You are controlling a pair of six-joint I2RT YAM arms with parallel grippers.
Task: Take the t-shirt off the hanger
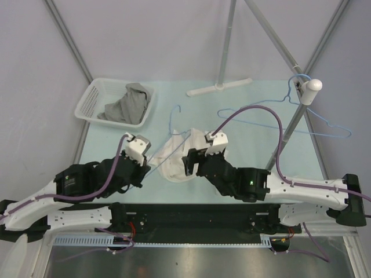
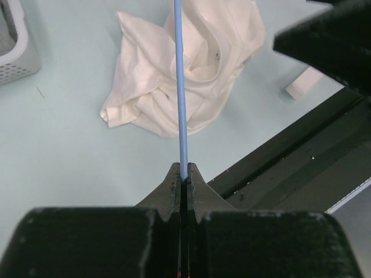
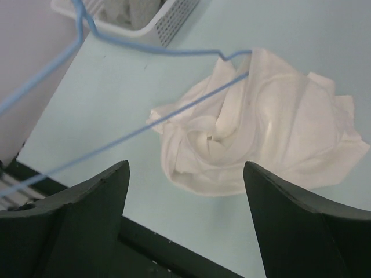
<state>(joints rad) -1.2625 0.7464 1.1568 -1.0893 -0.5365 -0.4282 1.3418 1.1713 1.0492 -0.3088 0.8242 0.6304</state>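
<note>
1. The blue hanger [image 2: 180, 87] is being gripped by the left pincer [image 2: 184, 172], whose jaws are pressed together on the wire.
2. The right pincer [image 3: 185, 168] is being held above the t-shirt [image 1: 173, 162] with its jaws wide apart, gripping nothing.
3. The white t-shirt is lying crumpled on the bench [image 1: 116, 134] between both pincers. One hanger end is seemingly being covered by cloth, though this is unclear.
4. A basket [image 1: 93, 101] is standing far left.
</note>
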